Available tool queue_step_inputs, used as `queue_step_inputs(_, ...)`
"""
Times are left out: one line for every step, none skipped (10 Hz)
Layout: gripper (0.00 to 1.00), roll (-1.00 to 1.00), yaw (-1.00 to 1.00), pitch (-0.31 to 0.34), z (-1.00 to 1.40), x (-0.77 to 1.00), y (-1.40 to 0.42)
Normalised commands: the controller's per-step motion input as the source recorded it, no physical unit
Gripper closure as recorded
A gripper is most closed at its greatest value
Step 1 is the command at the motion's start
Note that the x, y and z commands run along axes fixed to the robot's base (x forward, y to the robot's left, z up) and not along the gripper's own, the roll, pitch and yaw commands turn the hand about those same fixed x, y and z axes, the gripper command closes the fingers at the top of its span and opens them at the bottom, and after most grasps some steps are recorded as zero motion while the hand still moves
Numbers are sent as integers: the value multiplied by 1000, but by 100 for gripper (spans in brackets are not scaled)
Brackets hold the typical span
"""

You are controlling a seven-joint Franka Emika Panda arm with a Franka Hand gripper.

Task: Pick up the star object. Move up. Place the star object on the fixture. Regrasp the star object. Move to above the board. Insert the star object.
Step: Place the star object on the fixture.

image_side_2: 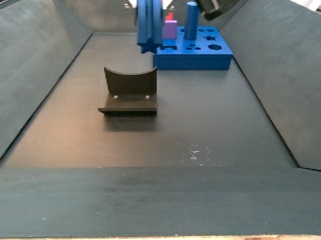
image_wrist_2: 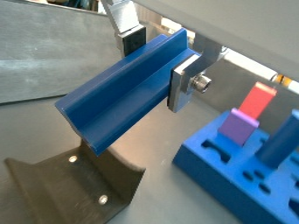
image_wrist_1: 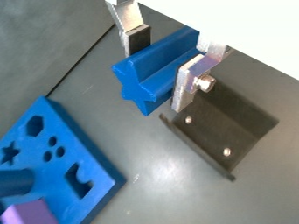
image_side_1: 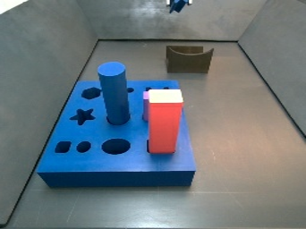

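Observation:
My gripper (image_wrist_1: 163,63) is shut on the star object (image_wrist_1: 152,70), a slim blue star-section peg clamped across its length between the two silver fingers. It hangs in the air over the fixture (image_wrist_1: 228,127), well clear of it. In a side view the star object (image_side_2: 148,26) hangs upright above and beyond the fixture (image_side_2: 129,91). The other wrist view shows the gripper (image_wrist_2: 158,63) holding the star object (image_wrist_2: 122,87) over the fixture (image_wrist_2: 70,184). The board (image_side_1: 114,156) lies flat with its star hole (image_side_1: 81,115) open. The gripper (image_side_1: 177,4) barely shows at the picture's edge.
A thick blue cylinder (image_side_1: 114,89) and a red white-topped block (image_side_1: 164,121) stand in the board. Grey walls enclose the floor on both sides. The fixture (image_side_1: 188,58) stands apart from the board near the far wall.

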Motion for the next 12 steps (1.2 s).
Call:
queue_step_inputs(100,-650,-104,93,-28,621,51)
queue_step_inputs(100,-548,-110,85,-28,577,51)
queue_step_inputs(100,-338,-112,71,-27,489,51)
queue_step_inputs(100,-233,-109,60,-15,420,38)
queue_step_inputs(100,-173,-104,47,-14,308,39)
queue_step_inputs(100,-167,-96,47,-16,253,38)
queue_step_inputs(100,-1000,-82,205,-1000,164,135)
queue_step_inputs(100,-1000,-85,202,-1000,144,138)
queue_step_inputs(100,-941,-150,204,-1000,156,143)
queue_step_inputs(100,-848,-163,196,-1000,164,141)
queue_step_inputs(100,-592,-197,146,-1000,184,141)
queue_step_inputs(100,-486,-205,124,-1000,189,144)
